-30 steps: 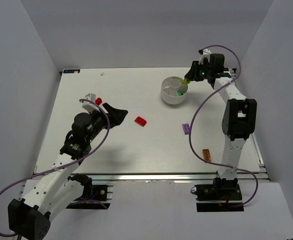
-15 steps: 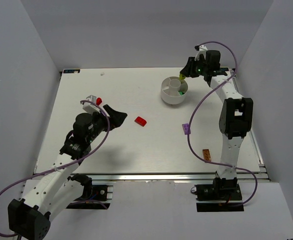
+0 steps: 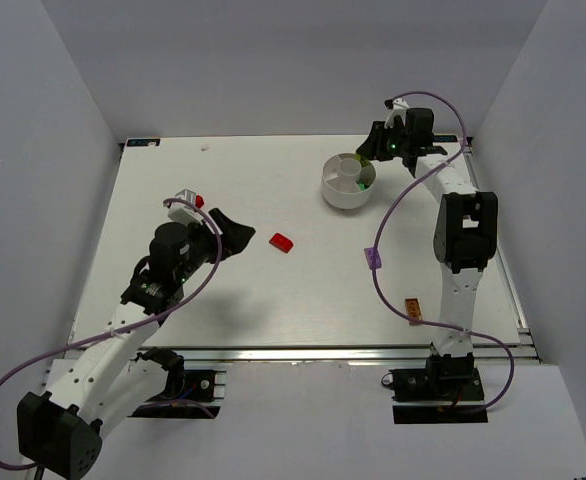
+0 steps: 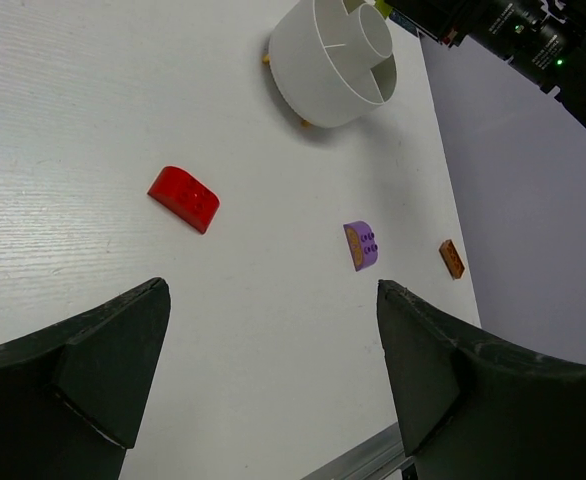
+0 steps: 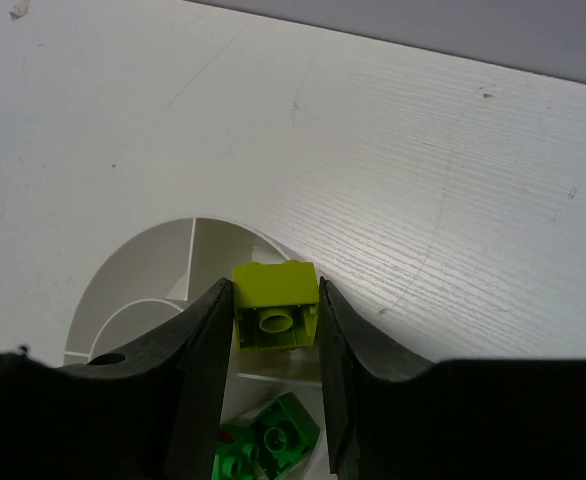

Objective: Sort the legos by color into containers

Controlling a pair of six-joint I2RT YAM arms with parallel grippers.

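The table (image 3: 173,290) bears 1 round dish (image 3: 335,192), a red brick (image 3: 281,242), a purple brick (image 3: 373,258) and an orange brick (image 3: 411,311).

Standing here I can read no writing, label, brand or number, neither on the dish (image 4: 303,85) nor the bricks (image 4: 184,198).

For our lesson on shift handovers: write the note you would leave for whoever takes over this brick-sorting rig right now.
Right hand shut on a yellow-green brick, above the white dish.
Left hand open and empty, above the table, short of the red brick.
Done: green bricks lie in the dish.
Left: release the yellow-green brick, then sort the red brick, the purple brick and the orange brick, all loose on the table.
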